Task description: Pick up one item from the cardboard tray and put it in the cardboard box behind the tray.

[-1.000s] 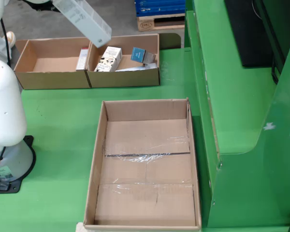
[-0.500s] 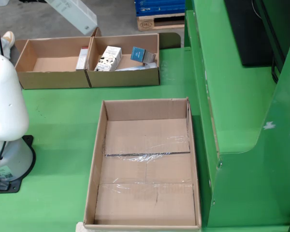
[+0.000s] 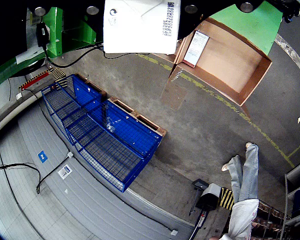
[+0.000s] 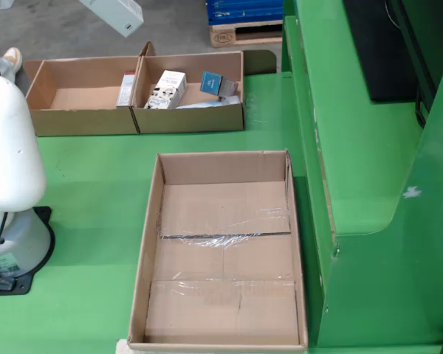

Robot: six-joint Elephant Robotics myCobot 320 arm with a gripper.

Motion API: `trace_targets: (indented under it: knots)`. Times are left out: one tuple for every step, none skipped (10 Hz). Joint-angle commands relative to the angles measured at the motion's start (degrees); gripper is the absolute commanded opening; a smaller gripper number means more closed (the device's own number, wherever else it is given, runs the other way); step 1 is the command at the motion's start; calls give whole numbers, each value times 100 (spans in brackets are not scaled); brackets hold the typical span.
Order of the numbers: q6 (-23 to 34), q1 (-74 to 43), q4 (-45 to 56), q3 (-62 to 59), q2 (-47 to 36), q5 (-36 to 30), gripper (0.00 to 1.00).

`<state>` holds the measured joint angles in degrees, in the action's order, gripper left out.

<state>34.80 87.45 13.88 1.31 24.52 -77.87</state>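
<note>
Overhead fixed view: a large, shallow brown cardboard tray (image 4: 221, 254) sits in the near centre of the green table (image 4: 88, 192). Its floor shows only clear tape and wrinkled film; no item lies in it. Behind it, at the far edge of the table, two open brown cardboard boxes stand side by side and touching. The left-hand cardboard box (image 4: 81, 96) holds one narrow white-and-red carton (image 4: 125, 88) leaning against its right wall. The right-hand cardboard box (image 4: 192, 92) holds a white printed carton (image 4: 166, 89), a small blue-and-grey package (image 4: 215, 83) and some white material along its near wall. The white robot arm body (image 4: 7, 166) stands at the left edge of the table.

The long white rectangular carton (image 4: 112, 12) hangs tilted at the top left of this view, above and beyond the far boxes, over the grey floor rather than over either box. Compared with one second ago, this carton is higher and further left in the picture; earlier its lower end overlapped the boundary between the two far boxes. The contents of the boxes and the tray are unchanged.

Gripper-mounted view: the white carton (image 3: 140, 25) fills the top centre, seen end-on with a printed code along one edge. The black gripper body is visible along the top edge, and the gripper holds the carton. Beyond the carton lie the grey floor, a blue wire-mesh cage (image 3: 100, 130) and one brown box (image 3: 225, 60) holding a flat white carton.
</note>
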Motion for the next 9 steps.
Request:
trace_targets:
  knots:
    - [-114,122,87,-131,-35,-66,0]
    - [-252,184,623,-131,-90,-240,0]
    - [-252,184,623,-131,-90,-240,0]
    - [-287,114,817,-131,-69,-355,0]
    - [-340,37,1089,-131,-12,-495,0]
    - [-320,-53,1342,-131,0,-590,0]
    - [-376,-104,1560,-131,9,-667,0]
    - [-376,-104,1560,-131,9,-666,0]
    - [-394,-61,2079,-131,-164,-839,0]
